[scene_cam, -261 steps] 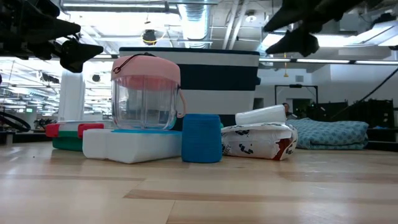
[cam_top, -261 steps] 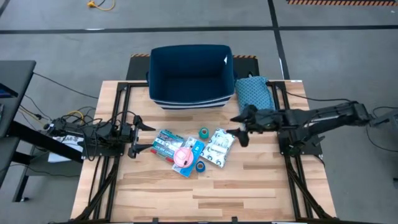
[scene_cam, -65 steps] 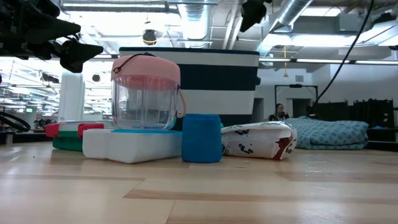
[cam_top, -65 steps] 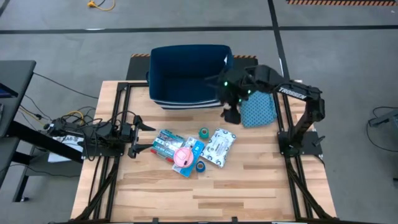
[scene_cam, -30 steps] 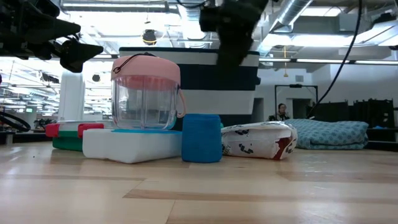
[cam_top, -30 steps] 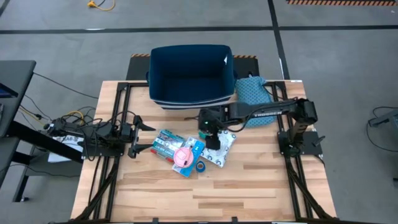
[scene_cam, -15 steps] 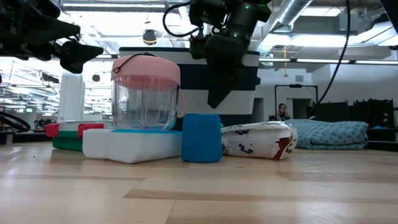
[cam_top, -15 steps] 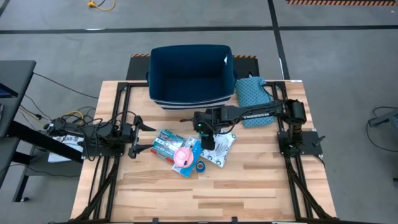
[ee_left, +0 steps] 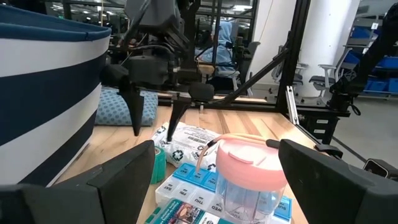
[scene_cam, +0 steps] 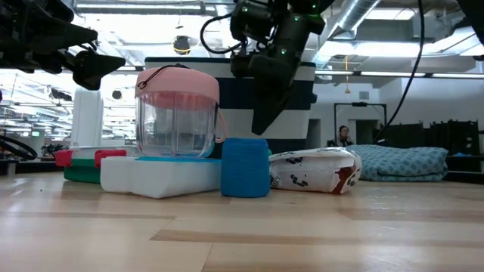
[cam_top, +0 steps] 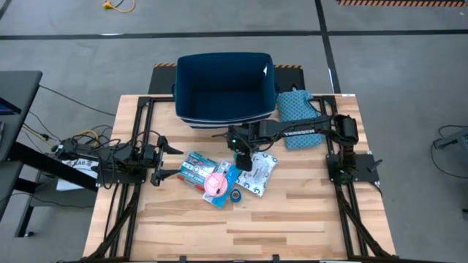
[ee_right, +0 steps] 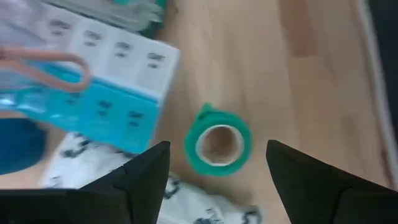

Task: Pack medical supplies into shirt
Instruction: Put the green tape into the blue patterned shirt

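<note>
The supplies lie mid-table: flat blue-white-red boxes (cam_top: 196,169), a pink-lidded clear cup (cam_top: 215,184) on them, a white printed pouch (cam_top: 260,174), a blue tape roll (cam_top: 235,195) and a teal tape roll (ee_right: 217,144). The teal roll lies flat with its hole up. My right gripper (cam_top: 243,161) is open and points down just above the teal roll, one finger on either side, touching nothing. It hides the roll in the high view. My left gripper (cam_top: 170,161) is open and empty at the table's left, left of the boxes.
A navy bin (cam_top: 224,120) with a white stripe stands at the table's far edge, behind the supplies. A teal patterned cloth (cam_top: 296,109) lies to its right. The near half of the wooden table (cam_top: 241,226) is bare. A person (scene_cam: 344,136) sits far off in the room.
My right gripper has come down and gone a little toward the table's left edge, ending over the teal tape roll. The supplies have stayed where they were.
</note>
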